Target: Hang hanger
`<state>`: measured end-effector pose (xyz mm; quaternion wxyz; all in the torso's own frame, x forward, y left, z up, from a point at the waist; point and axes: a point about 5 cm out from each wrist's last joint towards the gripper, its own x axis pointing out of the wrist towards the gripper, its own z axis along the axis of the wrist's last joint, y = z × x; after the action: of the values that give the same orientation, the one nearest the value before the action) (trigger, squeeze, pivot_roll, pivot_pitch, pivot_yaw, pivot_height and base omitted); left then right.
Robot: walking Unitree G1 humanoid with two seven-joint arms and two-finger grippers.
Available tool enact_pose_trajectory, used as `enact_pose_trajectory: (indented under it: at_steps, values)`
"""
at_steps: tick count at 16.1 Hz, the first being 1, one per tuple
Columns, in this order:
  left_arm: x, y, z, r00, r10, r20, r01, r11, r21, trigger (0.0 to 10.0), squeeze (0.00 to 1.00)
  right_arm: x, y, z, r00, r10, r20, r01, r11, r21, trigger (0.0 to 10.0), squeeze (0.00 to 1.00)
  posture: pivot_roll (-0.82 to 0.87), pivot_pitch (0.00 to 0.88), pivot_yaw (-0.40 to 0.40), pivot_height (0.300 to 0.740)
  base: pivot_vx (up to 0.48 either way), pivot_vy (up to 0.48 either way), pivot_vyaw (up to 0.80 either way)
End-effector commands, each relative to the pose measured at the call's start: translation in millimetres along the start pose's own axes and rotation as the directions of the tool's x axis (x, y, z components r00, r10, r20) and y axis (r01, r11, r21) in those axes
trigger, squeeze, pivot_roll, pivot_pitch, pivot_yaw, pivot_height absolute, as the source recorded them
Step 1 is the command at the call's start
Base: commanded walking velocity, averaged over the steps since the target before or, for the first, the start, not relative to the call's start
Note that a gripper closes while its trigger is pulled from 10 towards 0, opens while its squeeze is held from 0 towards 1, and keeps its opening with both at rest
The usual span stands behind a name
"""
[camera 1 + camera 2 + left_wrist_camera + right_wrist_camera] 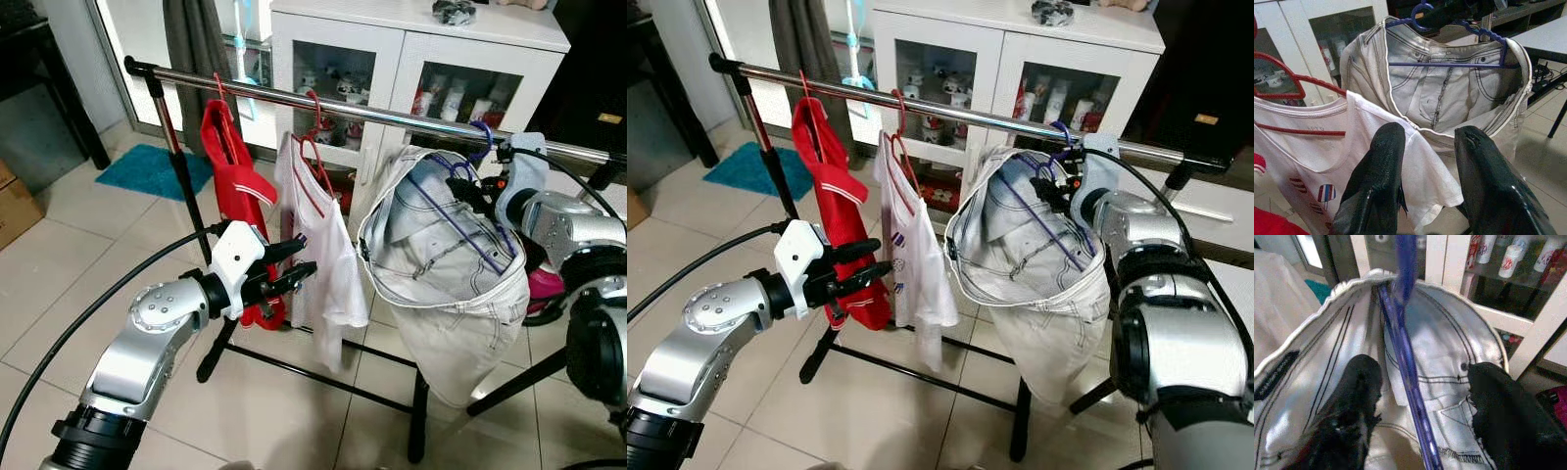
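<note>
Start on the left: your left pincer (290, 266) hangs open in front of the red top (233, 166) and the white shirt (315, 245), holding nothing. Leave it there — keep it clear of the clothes.

In the middle, the pale jeans (441, 284) ride on the purple hanger (1449, 58), and its hook (482, 137) sits at the silver rail (372, 115).

On the right, your right pincer (1420, 401) has its fingers spread, with the hanger bar running between them — not squeezed. Check that the hook is fully over the rail, then draw straight back so no finger snags the waistband.
</note>
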<state>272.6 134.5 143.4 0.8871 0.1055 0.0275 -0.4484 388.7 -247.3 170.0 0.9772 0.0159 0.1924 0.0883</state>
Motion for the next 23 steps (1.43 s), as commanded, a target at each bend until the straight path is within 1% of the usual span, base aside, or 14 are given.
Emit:
enact_pose_trajectory:
  at_steps: [1, 4, 11, 18, 21, 23]
  values:
    - [2.9, 0.7, 2.6, 1.0, -0.012, 0.002, 0.012, 1.0, 0.014, 10.0, 0.0, -1.5, -1.9, 8.7, 0.999, 0.002, 0.034, -0.003, 1.0, 0.012, 0.0, 0.0, -0.06, 0.0, -0.039, 0.74, 0.0, 0.0, 0.0]
    - [4.0, 1.3, 3.0, 1.0, -0.014, 0.003, 0.014, 1.0, 0.017, 10.0, 0.0, 0.5, 1.4, 8.4, 0.999, 0.014, 0.041, -0.016, 0.999, 0.047, 0.0, 0.0, -0.05, 0.0, -0.042, 0.74, 0.0, 0.0, 0.0]
    - [5.0, 3.9, 3.6, 1.0, -0.01, 0.002, 0.01, 1.0, 0.026, 10.0, 0.0, 11.7, 25.1, 6.0, 0.996, 0.074, 0.041, -0.075, 0.997, 0.031, 0.0, 0.0, -0.04, 0.0, -0.046, 0.74, 0.0, 0.0, 0.0]
    - [5.2, 3.3, 3.1, 1.0, -0.004, -0.001, 0.004, 0.999, 0.034, 10.0, 0.0, 13.7, 27.2, -0.4, 0.998, 0.054, 0.025, -0.054, 0.998, 0.027, 0.0, 0.0, -0.02, 0.0, -0.062, 0.74, 0.0, 0.0, 0.0]
    - [4.1, 3.9, 2.7, 1.0, 0.003, -0.005, -0.003, 0.999, 0.04, 10.0, 0.0, 14.9, 27.6, -5.1, 1.0, 0.027, 0.015, -0.028, 0.999, 0.042, 0.0, 0.0, -0.02, 0.0, -0.056, 0.74, 0.0, 0.0, 0.0]
    - [4.5, 4.2, 3.1, 1.0, 0.008, -0.001, -0.008, 0.999, 0.046, 10.0, 0.0, 15.4, 27.3, -6.8, 1.0, 0.006, 0.02, -0.007, 0.999, 0.037, 0.0, 0.0, -0.03, 0.0, -0.046, 0.74, 0.0, 0.0, 0.0]
